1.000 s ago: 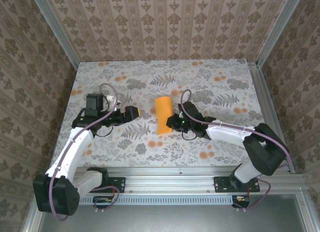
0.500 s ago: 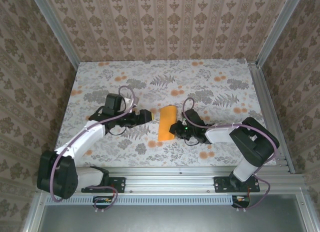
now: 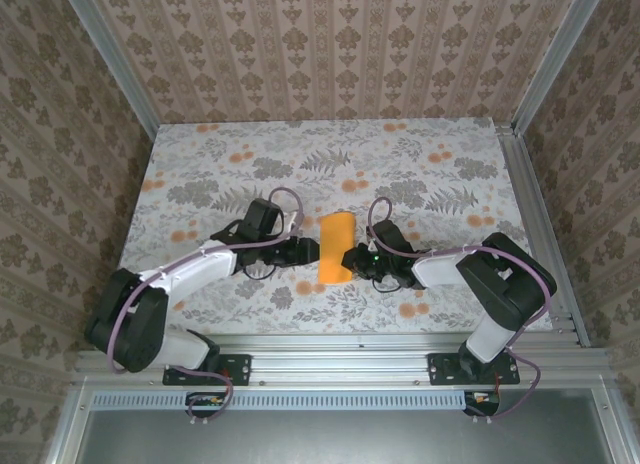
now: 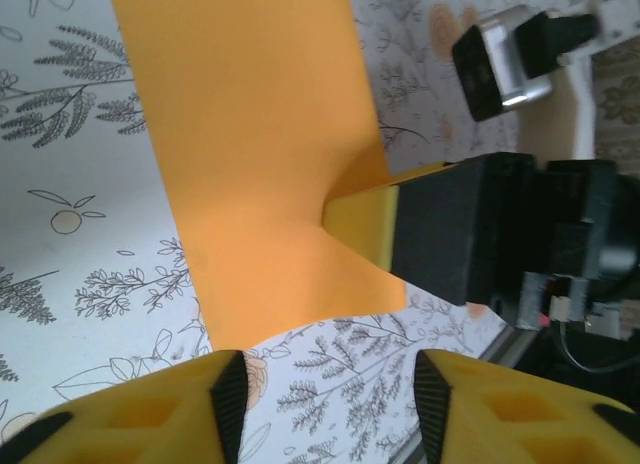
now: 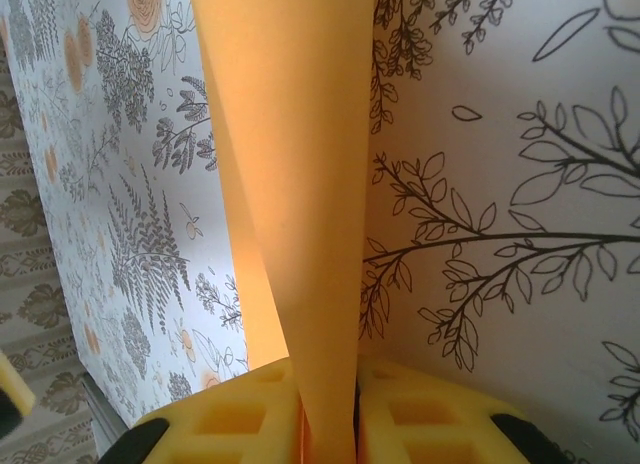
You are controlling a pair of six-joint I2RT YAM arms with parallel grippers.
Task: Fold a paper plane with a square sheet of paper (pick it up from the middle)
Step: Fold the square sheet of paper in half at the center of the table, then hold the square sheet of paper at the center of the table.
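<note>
1. The square sheet of paper is near the middle of the floral cloth, bent into a curved flap between my two arms. I cannot tell whether it touches the cloth.
2. My right gripper is clamped on the sheet's right side, and the paper runs straight between its yellow fingers.
3. My left gripper sits just beside the opposite edge with its jaws apart and only cloth in the gap.
4. I judge this an early fold: the sheet is doubled over, with no dart shape yet.
5. Next I would slide the left jaws around the free edge, close them, and square the edges before creasing. A skewed pinch risks a crooked fold.
</note>
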